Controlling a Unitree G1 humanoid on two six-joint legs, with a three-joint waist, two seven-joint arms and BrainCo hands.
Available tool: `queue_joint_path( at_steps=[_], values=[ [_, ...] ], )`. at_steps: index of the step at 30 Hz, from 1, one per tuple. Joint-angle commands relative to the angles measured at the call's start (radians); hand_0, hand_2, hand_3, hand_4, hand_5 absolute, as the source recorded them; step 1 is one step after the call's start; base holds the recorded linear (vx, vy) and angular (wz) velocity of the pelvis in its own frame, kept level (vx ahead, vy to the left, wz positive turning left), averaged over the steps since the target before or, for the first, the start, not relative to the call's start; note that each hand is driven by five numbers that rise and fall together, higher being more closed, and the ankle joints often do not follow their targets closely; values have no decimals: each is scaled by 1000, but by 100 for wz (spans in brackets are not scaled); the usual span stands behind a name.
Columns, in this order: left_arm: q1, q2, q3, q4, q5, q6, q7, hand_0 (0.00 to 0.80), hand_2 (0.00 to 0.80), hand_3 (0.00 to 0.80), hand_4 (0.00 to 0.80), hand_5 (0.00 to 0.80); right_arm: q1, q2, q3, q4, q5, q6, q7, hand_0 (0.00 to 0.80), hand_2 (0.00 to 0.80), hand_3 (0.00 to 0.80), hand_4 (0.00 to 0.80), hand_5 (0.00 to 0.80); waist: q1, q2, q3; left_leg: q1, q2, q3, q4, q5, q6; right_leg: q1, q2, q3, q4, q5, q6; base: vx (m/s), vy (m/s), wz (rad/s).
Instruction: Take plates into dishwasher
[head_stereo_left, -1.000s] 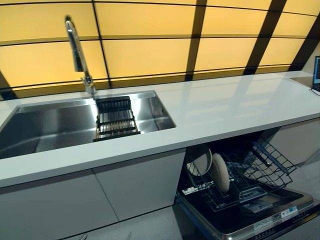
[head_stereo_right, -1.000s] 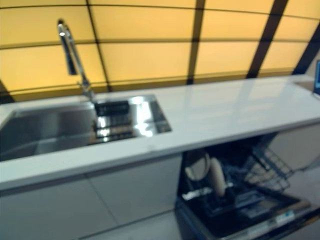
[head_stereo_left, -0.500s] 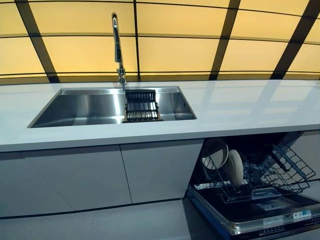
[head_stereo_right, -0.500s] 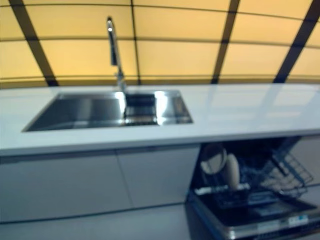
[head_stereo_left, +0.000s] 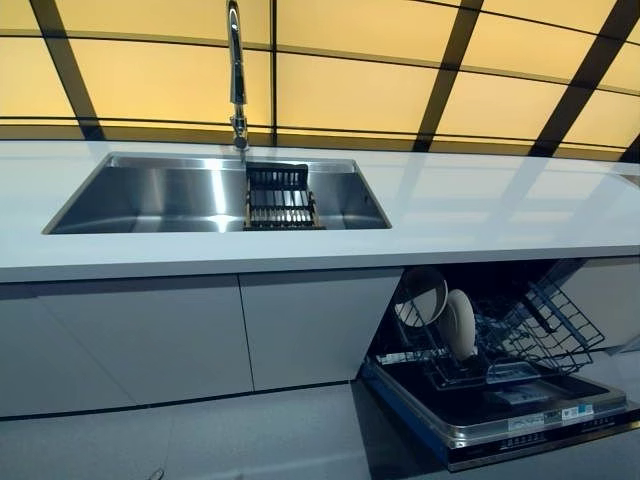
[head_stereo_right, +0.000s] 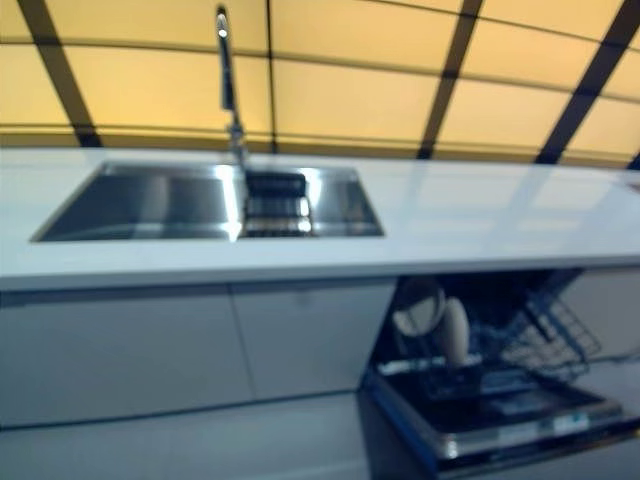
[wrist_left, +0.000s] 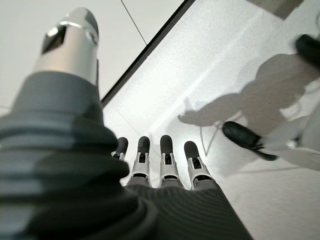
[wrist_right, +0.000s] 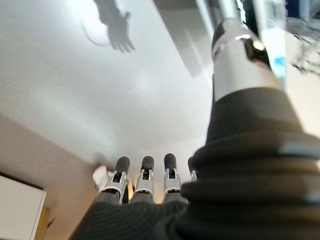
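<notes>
The dishwasher stands open under the counter at the lower right, its door down and its lower rack pulled out. Two plates stand upright in the rack: a white one edge-on and a paler round one behind it. No plate shows on the counter or in the sink. My left hand shows only in its wrist view, fingers straight, empty, hanging over the floor. My right hand shows only in its wrist view, fingers straight, empty, over the floor.
A white counter runs across the view with a steel sink, a tall tap and a dark drying rack in the sink. White cabinet doors are below. Grey floor lies in front.
The camera has swung and pulled back: the whole scene has shifted, and the sink now sits level and further right. Nothing in the scene has moved.
</notes>
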Motion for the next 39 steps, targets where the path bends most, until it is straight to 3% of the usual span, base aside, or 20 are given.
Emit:
queue_joint_path(
  at_steps=[1, 3, 5, 12, 20, 27, 29, 31, 33, 36, 37, 38, 39],
  values=[
    [-32, 57, 45, 21, -21, 17, 39, 0, 0, 0, 0, 0, -44, 51, 86, 15, 55, -46, -72, 0, 0, 0, 0, 0, 44, -52, 2, -150, 47, -68, 236, -92, 22, 20, -59, 63, -144, 205, 3, -294, -484, -35],
    [-46, 68, 45, 17, -25, 12, 42, 0, 0, 0, 0, 0, -53, 75, 109, 17, 83, -63, -91, 0, 0, 0, 0, 0, 54, -57, 12, -178, 77, -84, 260, -94, 7, 14, -43, 65, -134, 166, 14, -245, -401, -15],
    [-51, 61, 42, -6, -36, 3, 44, 0, 0, 0, 0, 0, -39, 113, 119, 4, 113, -91, -112, 0, 0, 0, 0, 0, 58, -58, 14, -202, 98, -108, 241, -54, -17, 26, -4, 62, -139, 110, 26, -241, -292, -2],
    [-72, -17, -12, -37, -48, -20, 20, 0, 0, 0, 0, 0, -47, 189, 152, -3, 195, -104, -102, 0, 0, 0, 0, 0, 66, -19, 8, -157, 86, -117, 25, 79, -51, 87, 71, 3, -191, 30, 26, -178, -138, 10],
    [-44, -78, -28, -49, -48, -51, 20, 0, 0, 0, 0, 0, -31, 260, 150, 18, 274, -122, -115, 0, 0, 0, 0, 0, 73, 14, -9, -144, 93, -98, -70, 149, -77, 153, 109, -45, -223, -10, -2, -72, -53, 11],
    [-40, -82, -36, -52, -36, -55, 13, 0, 0, 0, 0, 0, -48, 335, 178, 13, 433, -131, -40, 0, 0, 0, 0, 0, 90, 44, 5, -193, 104, -137, -30, 163, -71, 148, 139, -42, -90, -118, -49, -24, -46, 3],
    [-39, -86, -35, -52, -57, -59, 7, 0, 0, 0, 0, 0, -55, 353, 199, 2, 472, -135, -28, 0, 0, 0, 0, 0, 92, 63, 26, -219, 117, -152, -9, 180, -79, 126, 162, -50, -29, -158, -79, 25, -58, 13],
    [-10, -109, -19, -65, -121, -71, -7, 0, 0, 0, 0, 0, -64, 371, 210, 4, 558, -131, -1, 0, 0, 0, 0, 0, 97, 86, 47, -232, 107, -173, -59, 217, -87, 129, 206, -29, -28, -175, -113, 112, -49, 13],
    [7, -127, -4, -87, -146, -72, -11, 0, 0, 0, 0, 0, -68, 384, 207, 0, 599, -121, -11, 0, 0, 0, 0, 0, 97, 89, 52, -247, 92, -167, -78, 213, -84, 141, 222, -16, -54, -166, -122, 45, -14, 4],
    [10, -170, 2, -105, -125, -90, -16, 0, 0, 0, 0, 0, -55, 427, 193, 19, 618, -133, -40, 0, 0, 0, 0, 0, 83, 88, 59, -243, 63, -106, -32, 211, -65, 148, 233, 2, -114, -118, -125, -102, -18, -4],
    [11, -180, -3, -98, -116, -99, -32, 0, 0, 0, 0, 0, -55, 443, 187, 32, 647, -143, -70, 0, 0, 0, 0, 0, 71, 68, 61, -231, 36, -109, 91, 135, -43, 138, 199, 0, -135, -87, -122, -156, 30, 6],
    [13, -186, -4, -89, -111, -105, -44, 0, 0, 0, 0, 0, -61, 449, 188, 41, 653, -153, -87, 0, 0, 0, 0, 0, 68, 60, 57, -211, 16, -122, 128, 83, -24, 124, 176, -4, -137, -69, -113, -173, 82, 25],
    [13, -191, 1, -87, -105, -108, -48, 0, 0, 0, 0, 0, -68, 451, 188, 47, 651, -156, -95, 0, 0, 0, 0, 0, 62, 64, 48, -180, 7, -126, 112, 69, -11, 100, 166, -6, -132, -53, -105, -105, 161, 28]
  ],
)
